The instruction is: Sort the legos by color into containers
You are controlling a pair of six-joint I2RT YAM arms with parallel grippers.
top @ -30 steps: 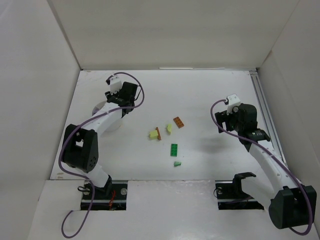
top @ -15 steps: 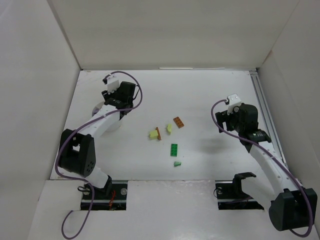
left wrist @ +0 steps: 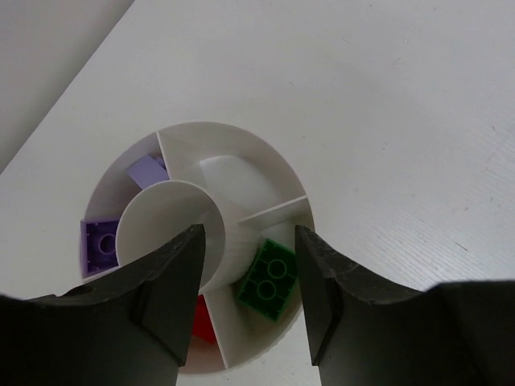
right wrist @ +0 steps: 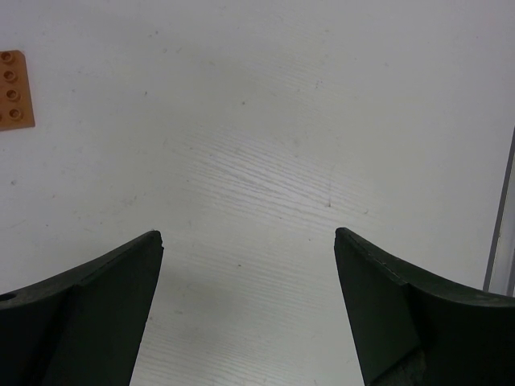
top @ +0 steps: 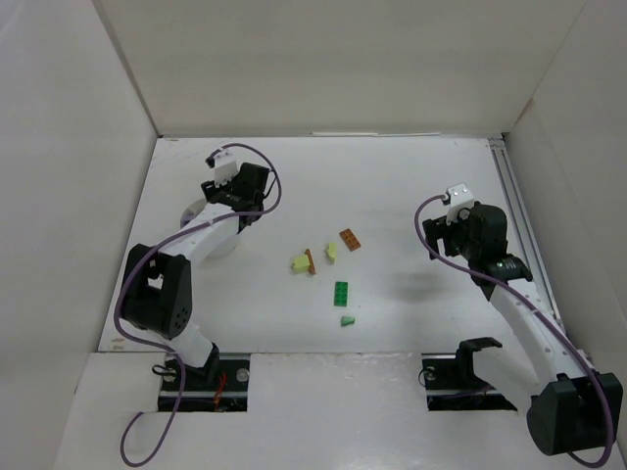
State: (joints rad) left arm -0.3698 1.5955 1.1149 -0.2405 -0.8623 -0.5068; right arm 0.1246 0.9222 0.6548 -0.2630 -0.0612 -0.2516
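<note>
Our left gripper point(left wrist: 248, 249), narrowly parted and empty, hangs over the cup point(left wrist: 273, 157) at lower centre. If it leaves low, a finger may tip the cup. The right gripper point(right wrist: 248, 241) gapes wide, empty.

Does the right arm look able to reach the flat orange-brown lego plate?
Probably yes: the flat orange-brown lego plate lies on the white table with nothing between it and the right arm, whose jaws stand open and empty.

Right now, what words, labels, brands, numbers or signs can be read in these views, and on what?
None can be read.
The green brick, purple brick and orange-brown plate show plain studs, any stamp too small to tell.
The divided cup and the table carry no marking.
</note>
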